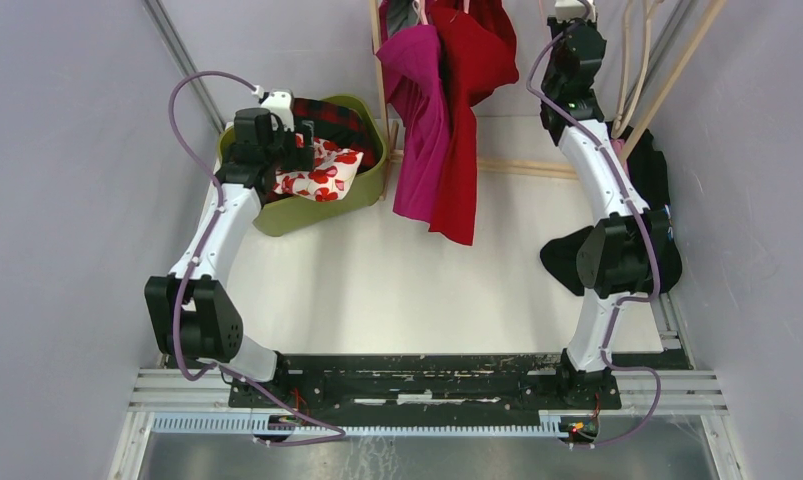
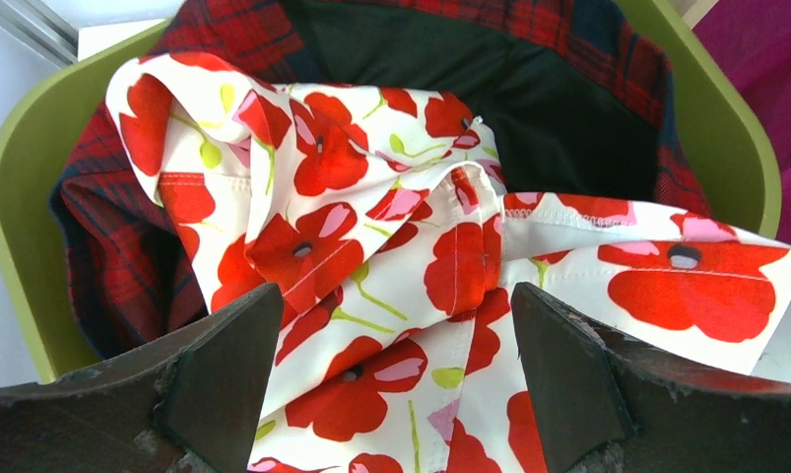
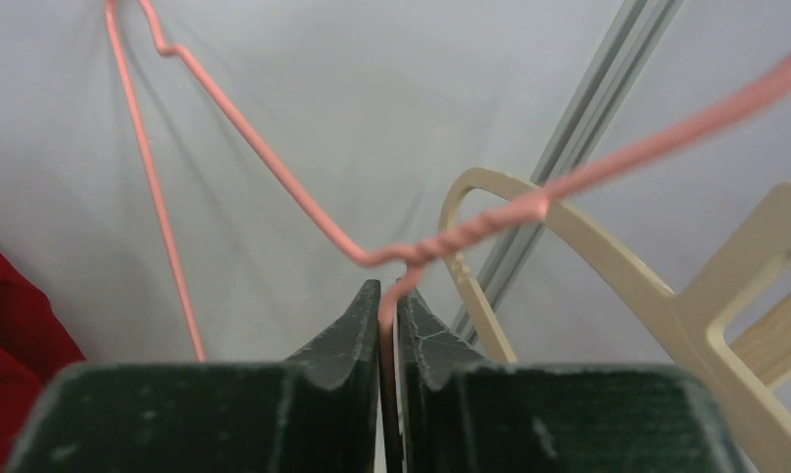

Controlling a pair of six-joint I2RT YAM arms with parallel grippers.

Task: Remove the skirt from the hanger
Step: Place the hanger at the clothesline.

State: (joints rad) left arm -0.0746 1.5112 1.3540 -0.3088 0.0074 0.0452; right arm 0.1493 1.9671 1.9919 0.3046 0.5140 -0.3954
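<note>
A: Where is the skirt found?

B: The poppy-print skirt [image 2: 371,246] is seen crumpled in the green basket [image 2: 17,197], on top of a plaid garment [image 2: 115,256], at the far left of the table [image 1: 397,290]. No cloth is seen on the pink wire hanger [image 3: 480,225].

A: And how are the pincers set?

B: The left pincer [image 2: 396,325] is spread wide just above the skirt, with nothing between its fingers. The right pincer [image 3: 389,296] is pressed together on the hanger wire, right by the twisted neck, high at the far right.

A: What is called for, then?

B: The removal is judged nearly done, and the bare hanger is probably to be put aside. The wire is thin and springy, so it is best held pinched until the hanger is seated or lowered. Cream hangers [image 3: 706,325] are crowded beside it, and tangling is to be avoided. The left arm is best lifted straight up, so that no fold of the skirt is dragged out of the basket.
</note>
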